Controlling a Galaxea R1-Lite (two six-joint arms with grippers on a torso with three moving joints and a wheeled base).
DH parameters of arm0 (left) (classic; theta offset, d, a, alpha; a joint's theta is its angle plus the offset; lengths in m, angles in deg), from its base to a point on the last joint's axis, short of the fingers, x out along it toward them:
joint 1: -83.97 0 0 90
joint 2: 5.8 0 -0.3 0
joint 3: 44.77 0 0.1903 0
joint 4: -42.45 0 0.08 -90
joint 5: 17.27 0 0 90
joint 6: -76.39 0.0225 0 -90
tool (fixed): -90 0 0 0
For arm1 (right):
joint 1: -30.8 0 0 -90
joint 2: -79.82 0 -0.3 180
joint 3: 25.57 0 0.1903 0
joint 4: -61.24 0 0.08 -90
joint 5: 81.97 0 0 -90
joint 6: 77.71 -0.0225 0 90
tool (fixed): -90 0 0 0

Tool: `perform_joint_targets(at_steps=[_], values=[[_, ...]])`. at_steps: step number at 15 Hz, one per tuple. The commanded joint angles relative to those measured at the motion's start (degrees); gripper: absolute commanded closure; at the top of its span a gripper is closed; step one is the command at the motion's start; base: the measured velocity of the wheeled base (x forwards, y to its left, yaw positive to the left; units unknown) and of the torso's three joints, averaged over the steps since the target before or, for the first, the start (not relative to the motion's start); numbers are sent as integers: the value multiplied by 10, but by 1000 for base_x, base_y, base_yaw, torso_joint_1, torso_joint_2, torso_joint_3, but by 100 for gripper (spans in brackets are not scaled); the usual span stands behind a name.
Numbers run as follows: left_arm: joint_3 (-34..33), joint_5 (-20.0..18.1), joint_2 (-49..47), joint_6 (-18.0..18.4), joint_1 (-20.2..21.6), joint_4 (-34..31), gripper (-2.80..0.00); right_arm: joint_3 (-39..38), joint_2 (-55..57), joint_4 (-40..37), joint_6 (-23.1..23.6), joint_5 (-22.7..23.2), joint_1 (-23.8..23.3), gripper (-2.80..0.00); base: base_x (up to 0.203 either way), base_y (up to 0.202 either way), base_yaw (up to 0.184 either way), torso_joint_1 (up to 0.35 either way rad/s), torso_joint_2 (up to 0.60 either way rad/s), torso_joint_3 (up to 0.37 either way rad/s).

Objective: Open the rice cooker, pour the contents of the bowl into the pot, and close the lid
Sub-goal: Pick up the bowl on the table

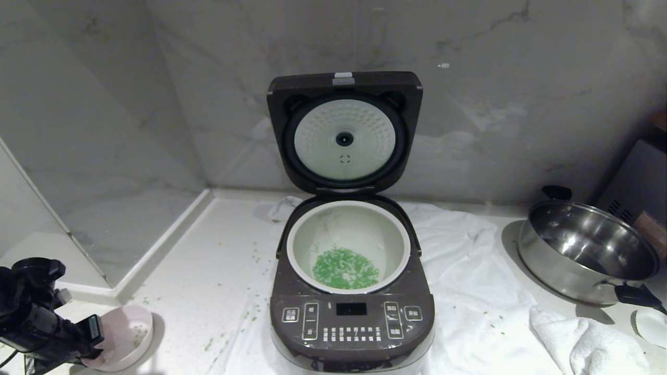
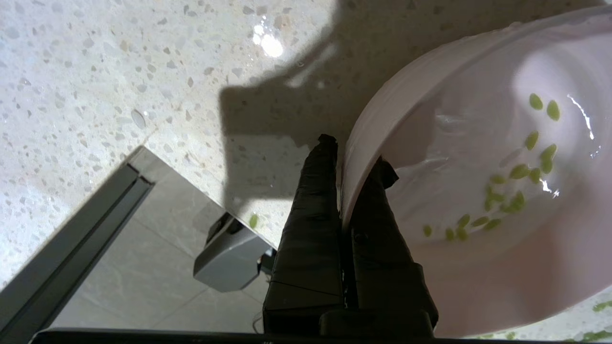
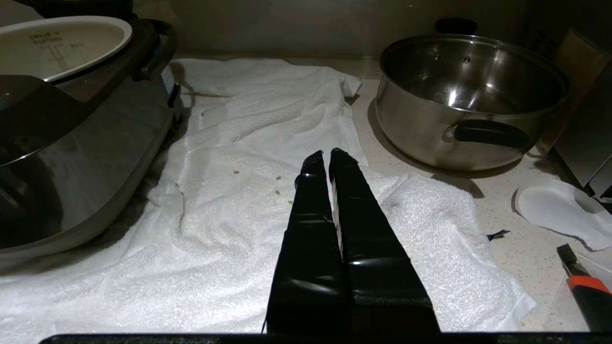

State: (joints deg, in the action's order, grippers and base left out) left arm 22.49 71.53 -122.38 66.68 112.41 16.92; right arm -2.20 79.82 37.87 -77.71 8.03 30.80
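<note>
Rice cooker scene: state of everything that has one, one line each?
lid: open, standing upright
pot: seated in the rice cooker, holds green bits
bowl: nearly empty, a few green bits left, rim pinched by the left gripper
left gripper: shut on the bowl's rim
right gripper: shut, empty, above the white towel
steel pan: empty, upright

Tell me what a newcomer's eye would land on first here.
The rice cooker stands at the centre with its lid up against the wall, and bright green bits lie in the pale pot. At lower left, the left gripper pinches the rim of the nearly emptied pink bowl.
</note>
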Motion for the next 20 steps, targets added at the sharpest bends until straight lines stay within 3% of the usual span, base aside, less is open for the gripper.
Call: perform_joint_targets(at_steps=[1,5,15,20], values=[[36,-2,5,-12,-16,-51,0,-1,0,0,0,0,0,0,0,0,0,0,0,0],[62,-26,18,-34,-60,-97,0,-1,0,1,0,0,0,0,0,0,0,0,0,0],[135,-27,59,-104,-172,-204,0,-1,0,1,0,0,0,0,0,0,0,0,0,0],[101,-27,86,-124,-192,-217,0,-1,0,0,0,0,0,0,0,0,0,0,0,0]])
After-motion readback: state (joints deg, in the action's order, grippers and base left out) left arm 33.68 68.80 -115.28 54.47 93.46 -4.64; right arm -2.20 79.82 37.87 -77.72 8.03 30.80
